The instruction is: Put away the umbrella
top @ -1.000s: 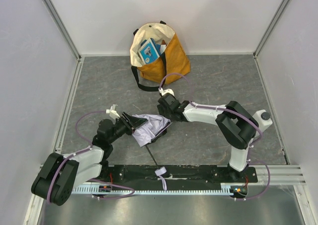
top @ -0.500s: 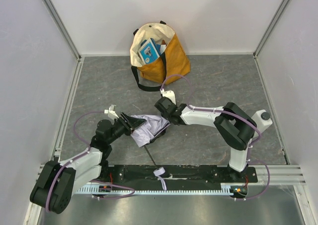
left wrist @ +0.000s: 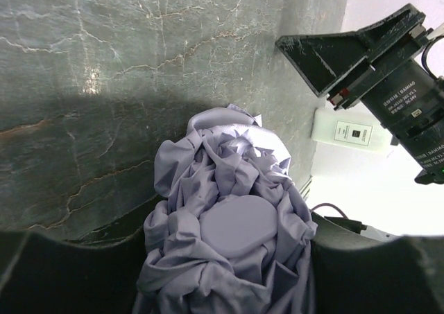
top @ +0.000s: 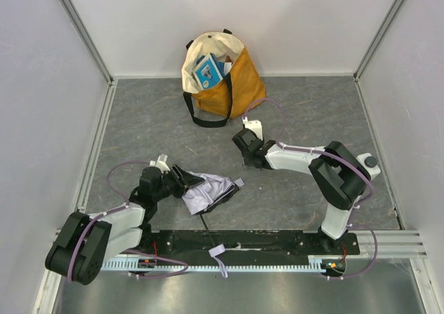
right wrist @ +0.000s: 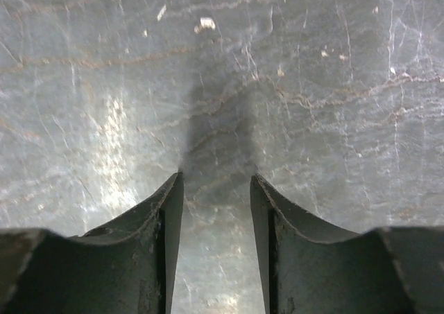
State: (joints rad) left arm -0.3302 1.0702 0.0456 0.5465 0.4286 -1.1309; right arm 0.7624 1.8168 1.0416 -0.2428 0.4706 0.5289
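Observation:
The umbrella (top: 208, 191) is a crumpled pale lavender bundle on the grey floor, left of centre near the front. Its thin black shaft (top: 206, 223) runs toward the base rail, where the lavender strap (top: 217, 251) lies. My left gripper (top: 183, 179) is shut on the bundle's left end. In the left wrist view the fabric (left wrist: 232, 224) fills the space between the dark fingers (left wrist: 69, 272). My right gripper (top: 243, 146) hovers over bare floor to the back right of the umbrella, apart from it. It is open, with nothing between its fingertips (right wrist: 216, 182).
A mustard-and-cream tote bag (top: 225, 78) stands open against the back wall with blue items inside and a black strap trailing in front. White walls with metal rails close in the left, right and back. The black base rail (top: 277, 241) runs along the front.
My right gripper has come off the umbrella's right end, moved back and to the right, and narrowed its jaws. The left arm has drawn the bundle slightly toward the front.

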